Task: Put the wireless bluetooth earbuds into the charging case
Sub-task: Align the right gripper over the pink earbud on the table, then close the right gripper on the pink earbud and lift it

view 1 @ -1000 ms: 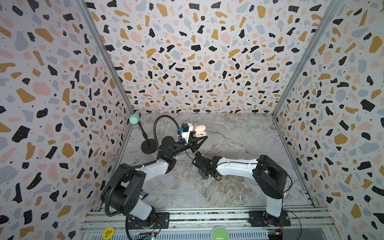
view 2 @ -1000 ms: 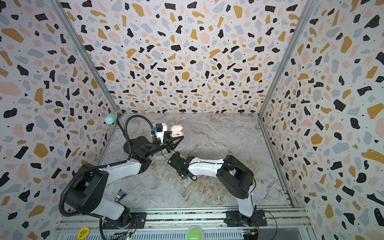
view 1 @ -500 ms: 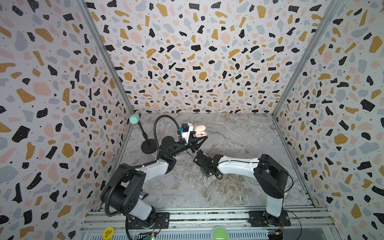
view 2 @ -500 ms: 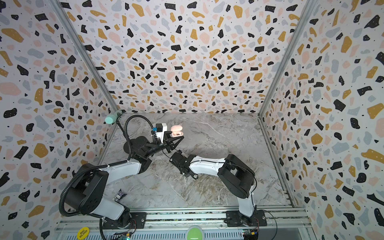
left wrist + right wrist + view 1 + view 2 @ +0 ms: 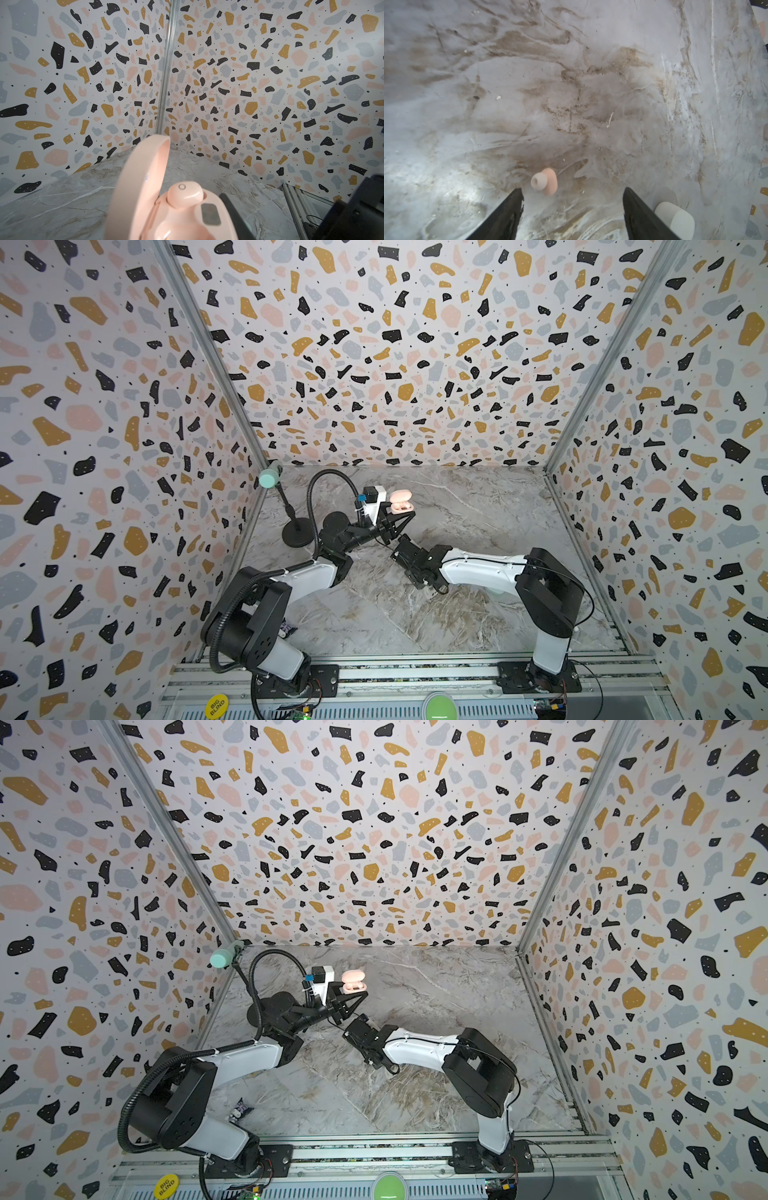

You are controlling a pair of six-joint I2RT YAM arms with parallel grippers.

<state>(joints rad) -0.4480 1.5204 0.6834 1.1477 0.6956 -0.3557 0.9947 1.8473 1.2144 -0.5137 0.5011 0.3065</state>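
Observation:
My left gripper (image 5: pixel 400 517) (image 5: pixel 351 997) is shut on a pale pink charging case (image 5: pixel 401 501) (image 5: pixel 353 982) and holds it above the table at the back left. In the left wrist view the case (image 5: pixel 187 220) has its lid (image 5: pixel 137 187) up. One pink earbud (image 5: pixel 185 194) sits in a socket, and one dark finger (image 5: pixel 232 214) lies along the case's side. My right gripper (image 5: pixel 573 192) (image 5: pixel 409 556) (image 5: pixel 361 1031) is open and points down at the table. A loose pink earbud (image 5: pixel 545 181) lies on the marble just ahead of its fingertips, nearer one finger (image 5: pixel 512 205).
A white rounded object (image 5: pixel 675 218) lies on the table beside the right gripper's other finger. A microphone stand (image 5: pixel 297 531) with a mint head (image 5: pixel 270 477) stands at the back left. Terrazzo walls close three sides. A green button (image 5: pixel 439 707) sits on the front rail.
My right gripper has crept a little toward the back, closer to the left gripper. The left gripper and the case have stayed put.

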